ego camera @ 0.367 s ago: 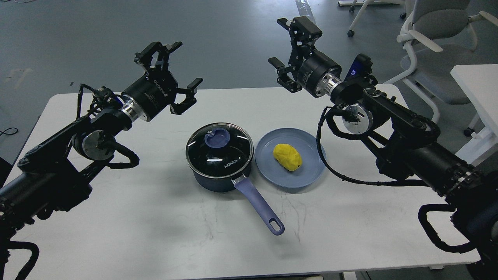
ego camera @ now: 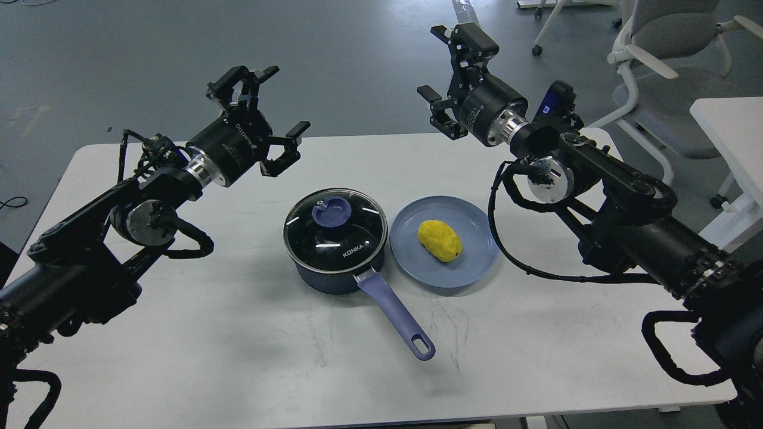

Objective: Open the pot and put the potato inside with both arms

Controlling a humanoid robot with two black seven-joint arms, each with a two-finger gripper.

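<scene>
Approach step: lid on pot, potato on plate. My left gripper and right gripper gape empty; next, lid knob.

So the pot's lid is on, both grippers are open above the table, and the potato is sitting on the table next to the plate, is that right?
Not quite. In the head view the potato lies on the blue plate, not beside it. The rest holds: the lid is on the pot, and the left gripper and right gripper are open above the table.
</scene>
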